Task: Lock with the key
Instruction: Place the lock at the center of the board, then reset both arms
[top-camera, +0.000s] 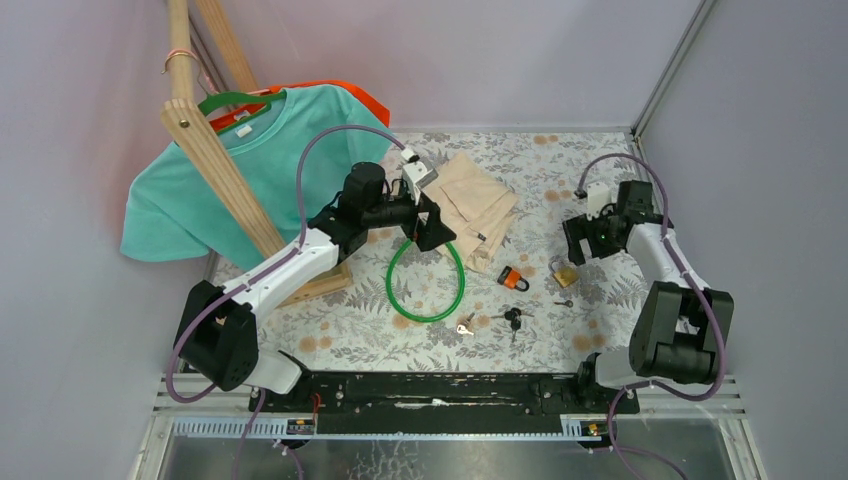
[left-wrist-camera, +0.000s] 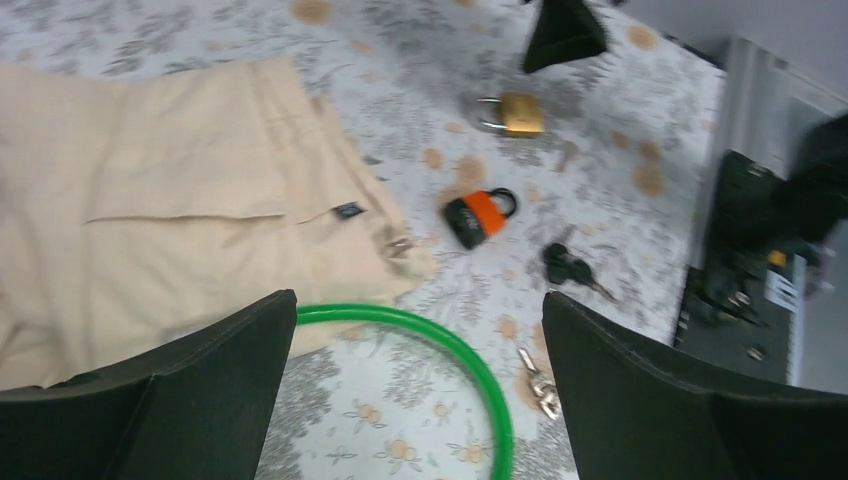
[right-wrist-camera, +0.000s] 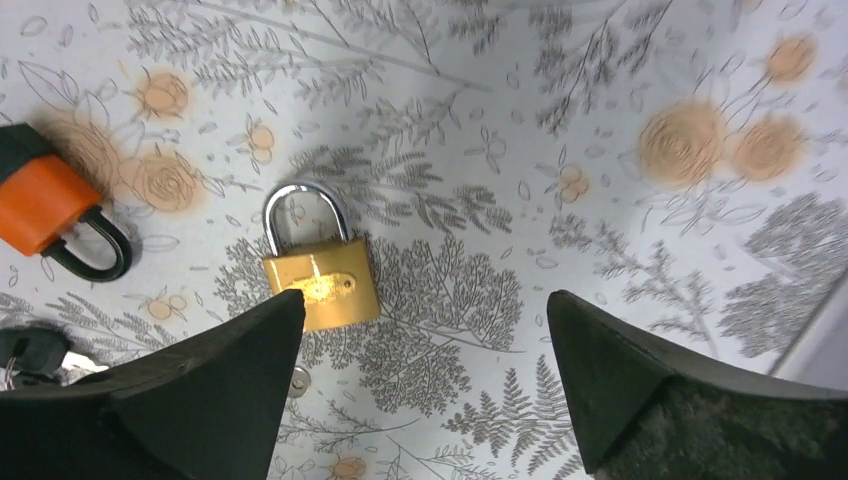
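right tool (right-wrist-camera: 425, 320): spread wide, empty, low over bench (right-wrist-camera: 600, 150) | padlock (right-wrist-camera: 320, 275): flat on bench, just beside one finger, shackle pointing away from tool | key (top-camera: 563, 303): loose near padlock | left tool (left-wrist-camera: 415, 320): spread, empty, well apart; right arm nearer

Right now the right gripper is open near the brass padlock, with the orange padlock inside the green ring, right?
No: the top view shows the orange padlock outside the green ring. The right gripper is open near the brass padlock.
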